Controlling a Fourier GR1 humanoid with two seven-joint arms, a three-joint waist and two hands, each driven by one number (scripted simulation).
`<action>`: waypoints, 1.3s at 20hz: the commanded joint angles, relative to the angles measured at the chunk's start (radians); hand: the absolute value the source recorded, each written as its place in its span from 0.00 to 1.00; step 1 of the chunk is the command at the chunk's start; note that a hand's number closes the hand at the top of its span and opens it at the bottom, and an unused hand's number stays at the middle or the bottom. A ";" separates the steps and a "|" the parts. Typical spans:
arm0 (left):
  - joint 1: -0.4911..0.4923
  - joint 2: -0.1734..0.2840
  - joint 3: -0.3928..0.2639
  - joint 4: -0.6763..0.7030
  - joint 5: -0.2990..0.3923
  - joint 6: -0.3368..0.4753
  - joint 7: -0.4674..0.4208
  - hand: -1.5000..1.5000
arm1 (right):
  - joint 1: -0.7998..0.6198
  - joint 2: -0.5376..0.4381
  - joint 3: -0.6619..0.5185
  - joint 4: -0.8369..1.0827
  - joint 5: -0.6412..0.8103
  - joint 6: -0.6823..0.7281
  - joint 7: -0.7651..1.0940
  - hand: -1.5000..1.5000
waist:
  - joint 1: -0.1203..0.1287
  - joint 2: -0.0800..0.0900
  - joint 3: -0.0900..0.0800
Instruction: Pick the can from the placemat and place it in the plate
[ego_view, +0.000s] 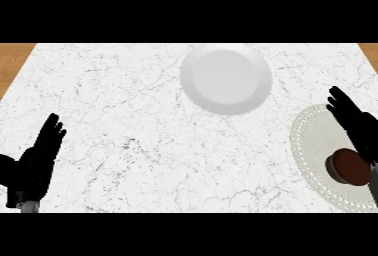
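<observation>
Hovering open-fingered beside can (350, 168) on edge-set placemat (316, 150), right robot hand (356, 124); plate (226, 78) well apart.

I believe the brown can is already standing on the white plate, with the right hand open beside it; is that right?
Not quite. In the head view the can stands on the placemat at the right edge; the white plate lies apart, farther back. The right hand is indeed open beside the can.
</observation>
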 joint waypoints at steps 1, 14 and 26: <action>0.027 -0.001 0.007 -0.001 -0.031 -0.044 -0.052 0.50 | 0.056 0.018 -0.057 -0.118 -0.027 -0.053 0.052 1.00 | 0.000 -0.005 -0.014; -0.093 -0.060 -0.047 0.115 -0.040 -0.139 -0.140 0.50 | 0.116 0.154 -0.166 -0.146 0.324 -0.668 -0.286 0.00 | -0.016 -0.004 -0.014; -0.073 -0.081 -0.008 0.229 -0.073 -0.207 -0.269 0.50 | 0.519 0.103 -0.105 -0.486 0.676 -0.784 0.079 0.00 | -0.008 -0.004 -0.017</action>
